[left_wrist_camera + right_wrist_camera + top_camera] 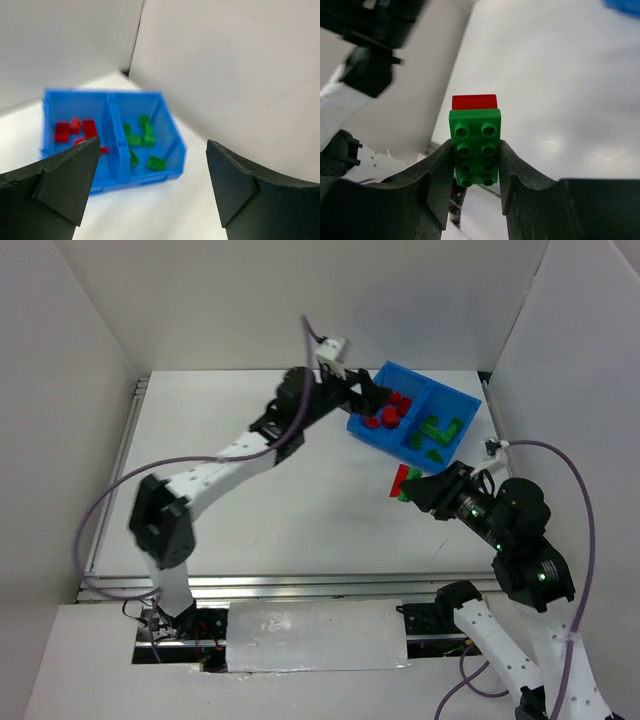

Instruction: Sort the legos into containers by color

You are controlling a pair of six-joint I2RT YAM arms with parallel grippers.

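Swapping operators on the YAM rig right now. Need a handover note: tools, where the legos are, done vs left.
Left tool: open, empty, at the red side of the blue bin.
Right tool: shut on a green brick, short of the bin. A red brick sits right behind it; can't tell if they are joined.
Done: red legos in one compartment, green legos in the other, no mixing seen.
Left: the held pair, each to its own colour. No other bricks seen outside the bin.

No readable text, labels, numbers anywhere
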